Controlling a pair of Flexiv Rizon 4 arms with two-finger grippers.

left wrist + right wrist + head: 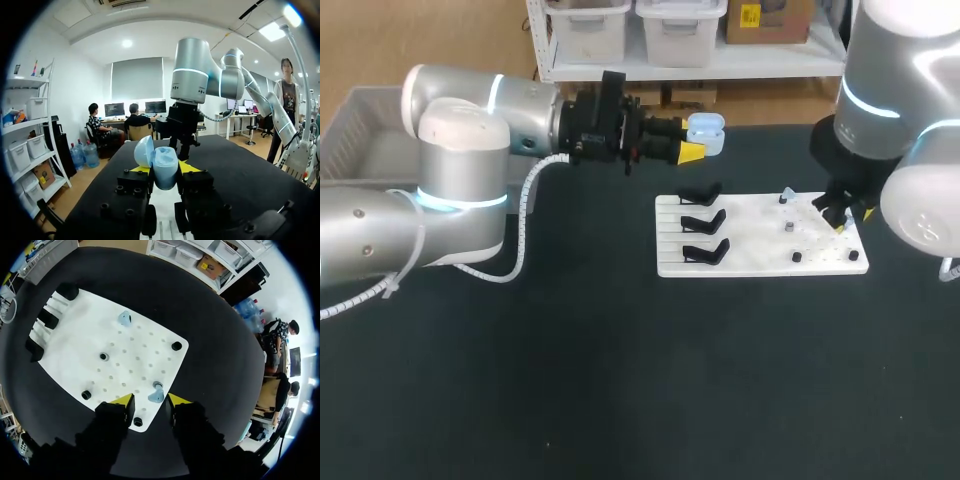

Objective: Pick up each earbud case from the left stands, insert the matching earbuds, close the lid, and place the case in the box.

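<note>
Over board [750,238], right pincer [151,401] spread; left pincer [164,170] clamps open case [706,131].

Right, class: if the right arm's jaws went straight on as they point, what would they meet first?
Probably the pale blue earbud on the white board, just ahead and in line with the gap between the open jaws; the depth is unclear.

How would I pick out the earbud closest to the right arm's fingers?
On the dark table lies a white board. Near its edge, just ahead of the right arm's yellow-tipped fingers, sits a pale blue earbud. The other earbud sits across the board, away from the fingers.
</note>
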